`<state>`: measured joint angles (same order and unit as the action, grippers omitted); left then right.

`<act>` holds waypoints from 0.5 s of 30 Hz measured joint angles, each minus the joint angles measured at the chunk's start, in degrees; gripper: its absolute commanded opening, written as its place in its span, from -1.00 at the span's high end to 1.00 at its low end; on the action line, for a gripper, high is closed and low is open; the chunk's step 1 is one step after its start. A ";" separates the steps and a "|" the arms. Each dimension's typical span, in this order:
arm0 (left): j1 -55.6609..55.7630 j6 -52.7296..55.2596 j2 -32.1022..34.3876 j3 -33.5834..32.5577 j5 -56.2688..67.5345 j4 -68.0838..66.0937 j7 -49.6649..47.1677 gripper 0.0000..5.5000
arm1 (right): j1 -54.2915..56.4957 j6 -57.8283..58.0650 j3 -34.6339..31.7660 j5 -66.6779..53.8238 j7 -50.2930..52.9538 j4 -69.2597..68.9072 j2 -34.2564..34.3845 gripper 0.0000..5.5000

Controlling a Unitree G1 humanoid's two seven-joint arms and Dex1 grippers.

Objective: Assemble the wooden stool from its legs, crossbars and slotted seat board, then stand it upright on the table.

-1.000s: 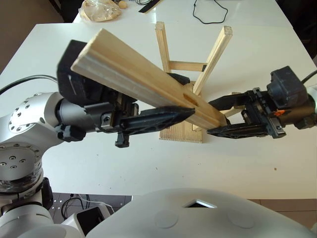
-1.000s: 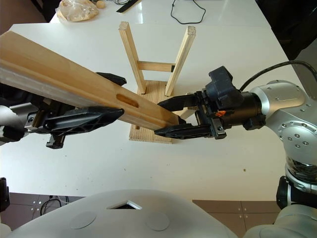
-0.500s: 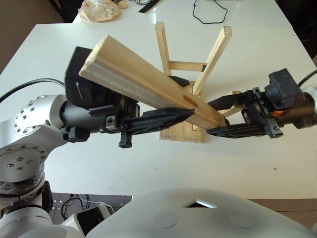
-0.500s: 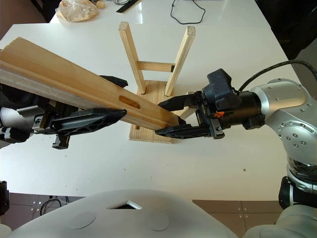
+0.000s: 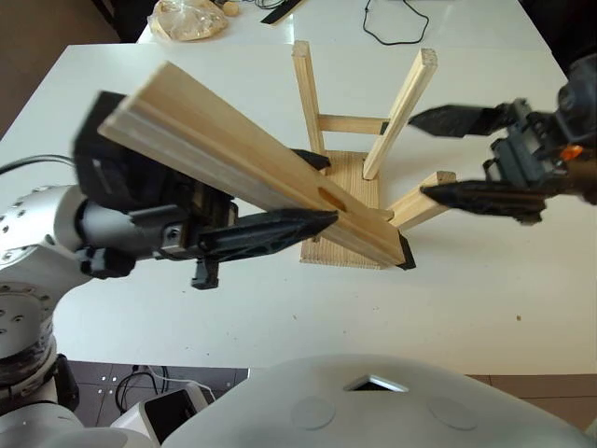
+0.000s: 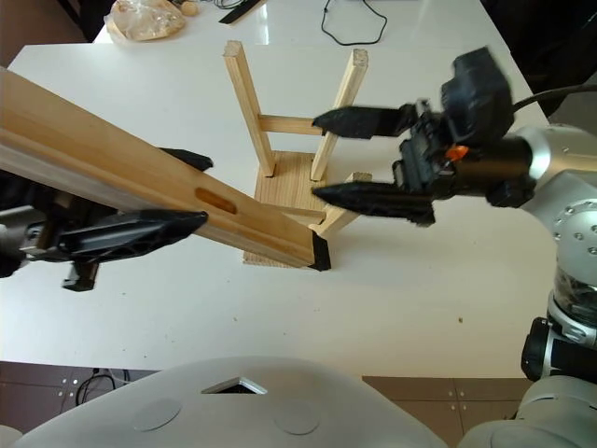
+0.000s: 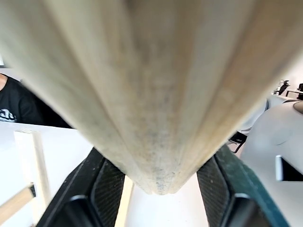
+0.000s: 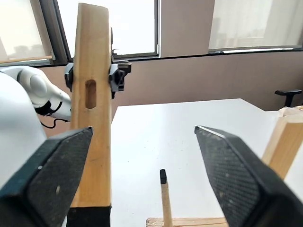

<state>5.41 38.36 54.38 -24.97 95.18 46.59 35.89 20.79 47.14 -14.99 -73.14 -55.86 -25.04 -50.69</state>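
My left gripper (image 5: 322,189) is shut on a long wooden leg (image 5: 233,168) with an oval slot and a black end cap. It holds the leg slanted, the capped end low over the front right corner of the slotted seat board (image 6: 289,182). Whether the cap touches the board I cannot tell. Two legs (image 5: 306,103) joined by a crossbar (image 5: 350,123) stand on the board, and a third leg (image 5: 420,201) leans at its right. My right gripper (image 6: 315,156) hangs open above that leaning leg, holding nothing. The right wrist view shows the held leg (image 8: 90,118) behind the left-hand finger.
The white table (image 5: 140,84) has free room to the left, right and front of the board. A crumpled bag (image 5: 191,19) and a black cable (image 5: 392,23) lie at the far edge. A thin capped bar (image 8: 163,189) sticks out sideways from the third leg, over the board.
The right gripper has come off the leg's capped end and risen toward the back right. The left arm has drawn back to the left, and the leg's capped end has dipped toward the board.
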 measured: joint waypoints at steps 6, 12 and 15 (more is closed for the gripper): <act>-2.50 2.44 5.15 -13.62 -0.82 -5.96 5.28 0.25 | -3.86 -0.30 -4.66 2.82 -0.02 3.97 -0.94 -0.44; -3.94 4.79 8.73 -18.76 -9.11 -13.12 15.47 0.25 | -11.11 -3.92 -5.44 11.36 -2.57 6.26 -1.05 -0.44; -2.11 2.45 9.02 -15.76 -17.00 -17.96 16.68 0.25 | -12.62 -5.97 -4.58 15.38 -3.73 7.42 -0.92 -0.44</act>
<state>3.30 40.81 63.40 -40.73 78.18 28.63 52.57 8.17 41.17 -19.57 -57.76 -59.59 -17.62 -51.61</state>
